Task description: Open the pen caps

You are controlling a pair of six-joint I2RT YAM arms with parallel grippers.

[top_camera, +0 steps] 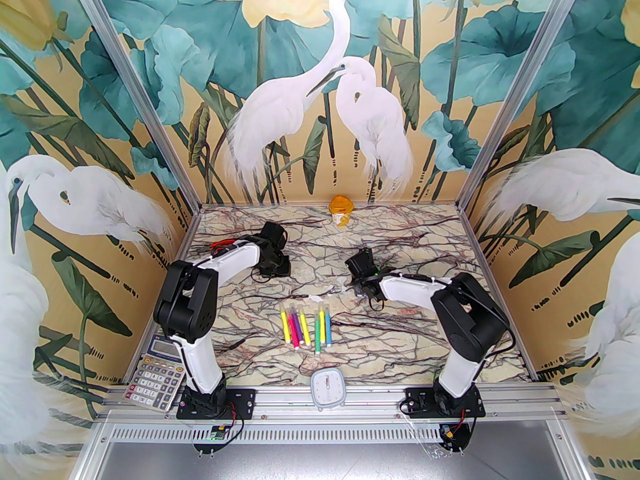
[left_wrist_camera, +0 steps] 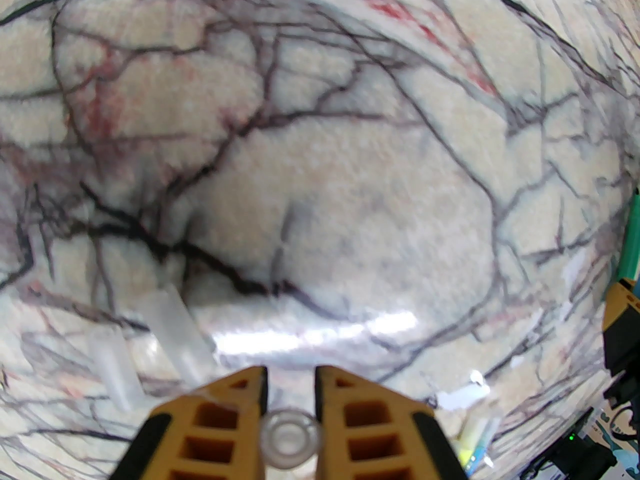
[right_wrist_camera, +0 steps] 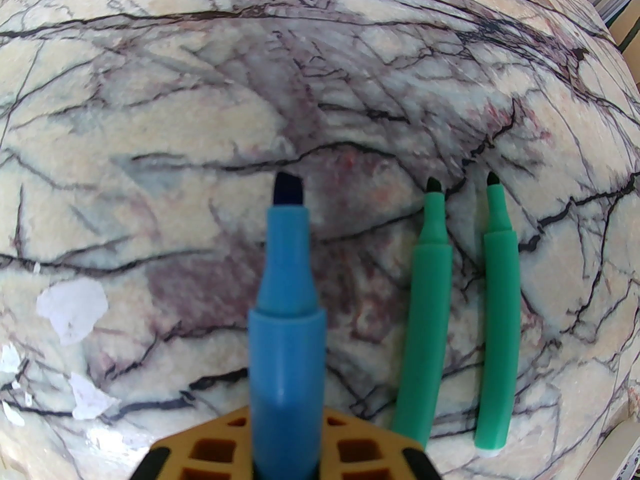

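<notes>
Left gripper [left_wrist_camera: 290, 378]: seen at the bottom centre of the left wrist view. Its yellow fingers [left_wrist_camera: 227, 418] are drawn in on a clear cap [left_wrist_camera: 290, 438], which shows end-on as a colourless ring between them. The cap is off any pen and held just above the marble-patterned table [top_camera: 425, 328].

Two loose caps [left_wrist_camera: 175, 333] lie on the table at the lower left of that view, just beside the left finger. They are close together, and contact between them cannot be determined.

Right gripper [right_wrist_camera: 287, 418]: seen at the bottom centre of the right wrist view. Its fingers are pinched on the barrel of a blue pen [right_wrist_camera: 287, 328]. The pen points up the frame, and its dark chisel tip is bare.

Two green pens [right_wrist_camera: 430, 318] lie on the table at the right of that view, roughly parallel and slightly apart. Both tips are uncovered.

Pale fragments [right_wrist_camera: 72, 308] lie at the left edge of that view. Their kind cannot be determined.

Top view: a row of pens [top_camera: 306, 328] lies at the centre of the table, between the two arms and side by side. Whether these are capped cannot be resolved.

Other items:
- An orange-lidded cup [top_camera: 341, 209] stands at the far edge.
- A calculator [top_camera: 150, 374] sits at the lower left.
- A small white clock [top_camera: 327, 390] sits at the near edge, centre.
</notes>
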